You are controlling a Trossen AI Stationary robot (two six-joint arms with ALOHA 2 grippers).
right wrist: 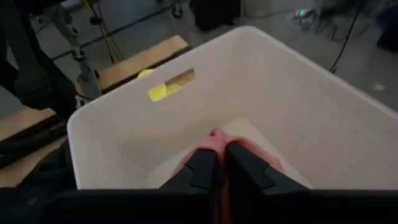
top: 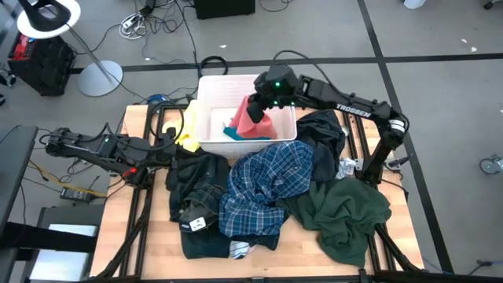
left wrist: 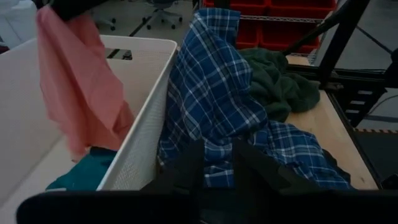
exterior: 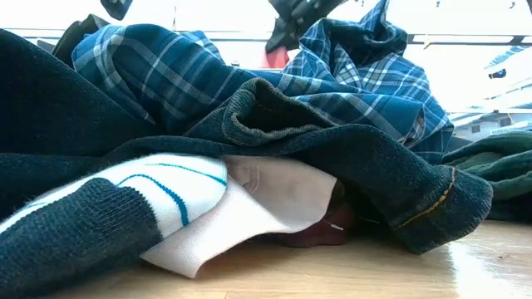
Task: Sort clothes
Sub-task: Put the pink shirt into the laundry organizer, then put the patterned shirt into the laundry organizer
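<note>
My right gripper point(top: 259, 104) is above the white bin point(top: 208, 86) and is shut on a salmon pink garment point(top: 255, 119). A teal garment point(top: 233, 132) lies on the bin's floor. A yellow garment point(top: 189, 141) lies at the bin's left wall. A blue plaid shirt point(top: 263, 185), a black garment point(top: 196, 177), a dark green garment point(top: 350, 208) and a white-striped piece point(exterior: 166, 187) lie heaped on the table. My left gripper point(left wrist: 217, 168) waits at the table's left, narrowly open, touching nothing. My right gripper pinches a bunched top part of the salmon pink garment point(right wrist: 214, 135) between its two fingers, from above, pointing down into the bin. The garment hangs slack below the fingers point(left wrist: 74, 93), and its lower end reaches down to the teal garment point(left wrist: 87, 174).
The bin stands at the table's far middle, with a handle slot point(right wrist: 171, 84) in its wall. The heap covers the table's middle and right. A maroon piece point(exterior: 324, 232) shows under the heap. Bare wood point(top: 149, 228) shows at the near left.
</note>
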